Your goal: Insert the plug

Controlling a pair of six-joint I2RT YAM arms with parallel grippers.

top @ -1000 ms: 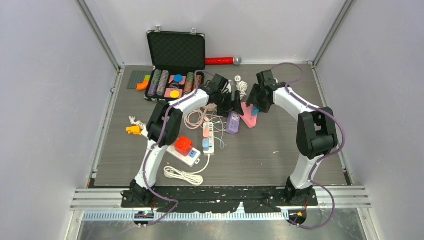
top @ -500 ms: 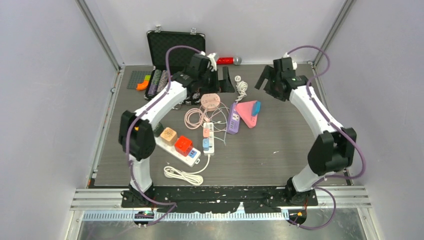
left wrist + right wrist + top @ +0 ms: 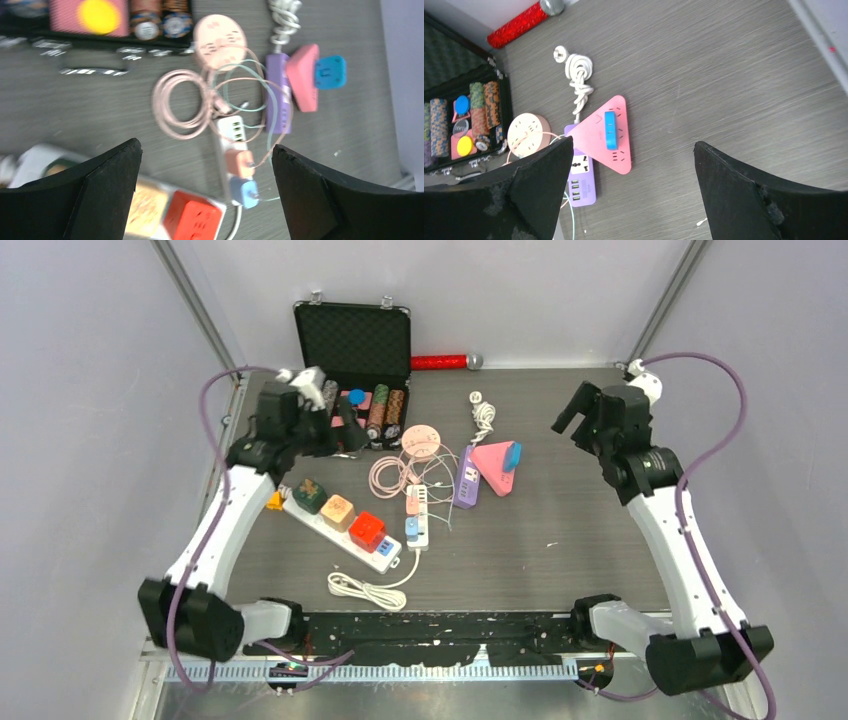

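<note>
A blue plug (image 3: 512,456) sits on top of the pink triangular socket block (image 3: 488,468), which leans on a purple strip (image 3: 466,483). The right wrist view shows the plug (image 3: 610,130) edge-on, standing out from the pink block (image 3: 594,136). In the left wrist view the plug (image 3: 330,72) is at the far right. My left gripper (image 3: 338,427) hangs open high over the case's front edge, well left of the plug. Raised to the right of the block, my right gripper (image 3: 577,423) is open too. Nothing is between the fingertips of either gripper (image 3: 205,146) (image 3: 633,142).
A coiled white cord with its own plug (image 3: 483,412) lies behind the pink block. A round pink socket (image 3: 420,439), pink cable loops, a small white strip with two adapters (image 3: 416,515) and a long white strip with cubes (image 3: 345,525) fill the middle left. An open black case (image 3: 352,340) stands at the back.
Both arms have drawn back from the pink block and risen, the left swinging left and the right swinging right. Both grippers have opened wide. The blue plug stays on the block.
</note>
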